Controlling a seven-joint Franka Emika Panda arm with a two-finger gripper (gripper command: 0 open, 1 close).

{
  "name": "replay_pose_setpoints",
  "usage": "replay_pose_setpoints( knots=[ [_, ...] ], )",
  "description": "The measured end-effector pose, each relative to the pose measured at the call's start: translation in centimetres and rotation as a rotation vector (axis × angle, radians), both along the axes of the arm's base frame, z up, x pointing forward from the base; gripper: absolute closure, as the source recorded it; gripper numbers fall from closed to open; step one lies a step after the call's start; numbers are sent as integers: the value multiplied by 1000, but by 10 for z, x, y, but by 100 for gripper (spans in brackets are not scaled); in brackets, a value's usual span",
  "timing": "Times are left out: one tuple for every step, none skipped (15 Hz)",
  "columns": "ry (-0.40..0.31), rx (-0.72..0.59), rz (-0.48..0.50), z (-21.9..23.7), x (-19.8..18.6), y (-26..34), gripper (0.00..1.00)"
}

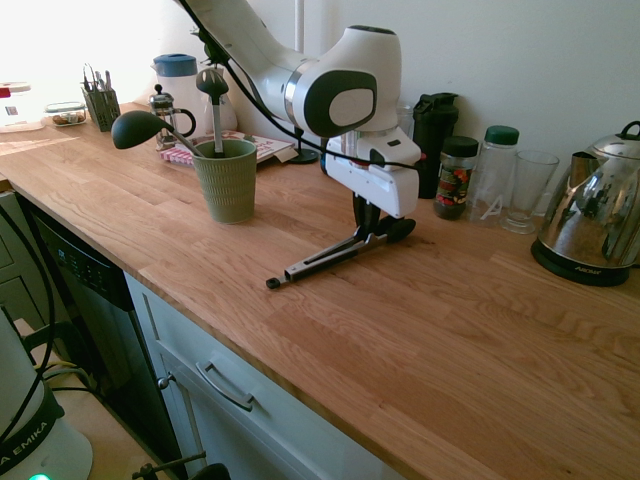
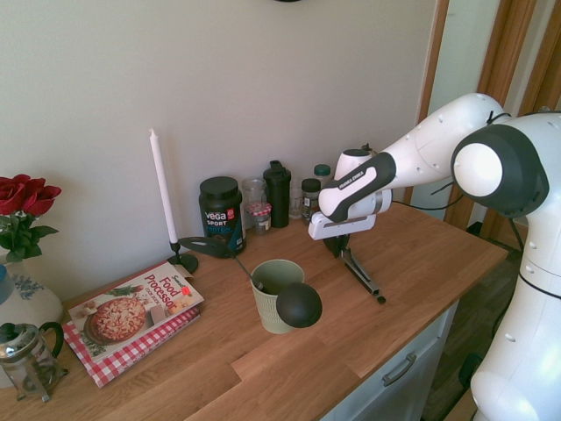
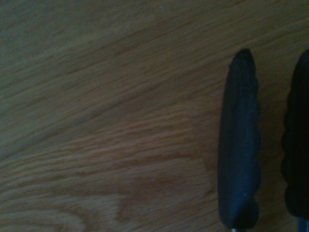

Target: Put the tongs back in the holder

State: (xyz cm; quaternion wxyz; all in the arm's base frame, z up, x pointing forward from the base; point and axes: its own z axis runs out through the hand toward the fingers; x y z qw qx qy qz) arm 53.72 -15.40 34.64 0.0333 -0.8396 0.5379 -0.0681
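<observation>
The silver tongs [image 1: 330, 257] slant on the wooden counter [image 1: 450, 330], black-capped handle end touching the wood and black heads slightly raised. My gripper [image 1: 366, 226] comes down from above and is shut on the tongs near the black heads. From the other side the tongs [image 2: 364, 276] point toward the counter's front edge below the gripper [image 2: 338, 246]. The wrist view shows both black heads [image 3: 240, 145] close over the wood. The sage-green ribbed holder [image 1: 227, 180] [image 2: 272, 303] stands upright a short way off, with a black ladle [image 1: 137, 128] and another black utensil [image 1: 213, 85] in it.
Along the wall stand a steel kettle [image 1: 598, 225], a glass [image 1: 530, 190], a clear bottle [image 1: 492, 170], a spice jar [image 1: 455, 178] and a black shaker [image 1: 435, 125]. Behind the holder are a French press [image 1: 165, 115], a cookbook [image 2: 131, 311], a candle [image 2: 162, 189] and a pen caddy [image 1: 101, 100].
</observation>
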Motion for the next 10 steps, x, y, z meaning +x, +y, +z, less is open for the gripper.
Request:
replay_pose_setpoints(
  knots=[
    [-6,-1,1,6,3,-1,100],
    [-12,-2,4,15,6,-2,100],
    [-19,-3,8,26,8,-3,100],
    [-29,-2,14,40,8,-3,100],
    [-42,1,23,60,6,-3,100],
    [-58,7,36,80,2,-1,100],
    [-74,13,47,101,-4,1,100],
    [-90,22,58,123,-12,5,100],
    [-101,30,71,142,-19,9,100],
    [-109,37,81,157,-26,14,100]
  ],
)
